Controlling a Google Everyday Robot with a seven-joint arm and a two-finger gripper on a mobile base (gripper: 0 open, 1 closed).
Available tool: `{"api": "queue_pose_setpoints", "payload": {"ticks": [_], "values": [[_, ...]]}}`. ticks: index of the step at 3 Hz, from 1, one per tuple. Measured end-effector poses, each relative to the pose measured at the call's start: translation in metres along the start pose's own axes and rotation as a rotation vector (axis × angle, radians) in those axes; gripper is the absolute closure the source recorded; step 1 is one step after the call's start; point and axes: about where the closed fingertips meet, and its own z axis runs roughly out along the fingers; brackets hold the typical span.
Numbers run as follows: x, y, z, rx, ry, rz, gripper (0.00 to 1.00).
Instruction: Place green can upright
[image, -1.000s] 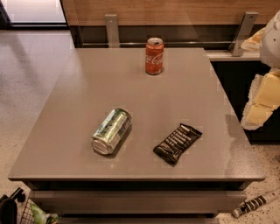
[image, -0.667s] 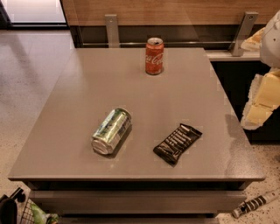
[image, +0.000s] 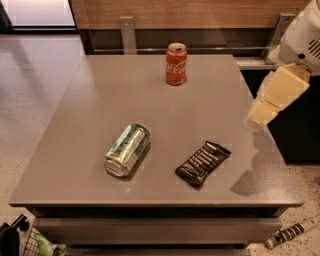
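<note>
The jaws are wide open. The cream-coloured gripper (image: 264, 109) hangs in the air over the right-hand edge of the grey table (image: 100, 90), tilted with its tip pointing down and toward the tabletop, and it holds nothing. The white arm (image: 302, 37) reaches up behind it to the upper right corner of the view.

The green can (image: 127, 150) lies on its side on the table, well apart from the jaws, far across to their left in the view and closer to the table's near edge. Its silver end faces the near edge and its body angles away toward the far right. It touches nothing but the tabletop.

Between the jaws and the green can, though nearer the front, a dark snack wrapper (image: 203, 163) lies flat on the table, below and left of the gripper's tip and apart from both. A red cola can (image: 176, 63) stands upright near the far edge, up and to the left of the jaws, well apart from them. The gripper's shadow (image: 247, 182) falls on the tabletop almost under the jaws, close to the front right corner.
</note>
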Motion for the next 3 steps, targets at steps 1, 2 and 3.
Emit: {"api": "queue_pose_setpoints", "payload": {"ticks": [1, 2, 3], "values": [[-0.022, 0.010, 0.004, -0.031, -0.044, 0.155, 0.00], [-0.043, 0.024, 0.017, -0.034, -0.044, 0.284, 0.00], [-0.046, 0.033, 0.036, -0.053, -0.068, 0.478, 0.00]]}}
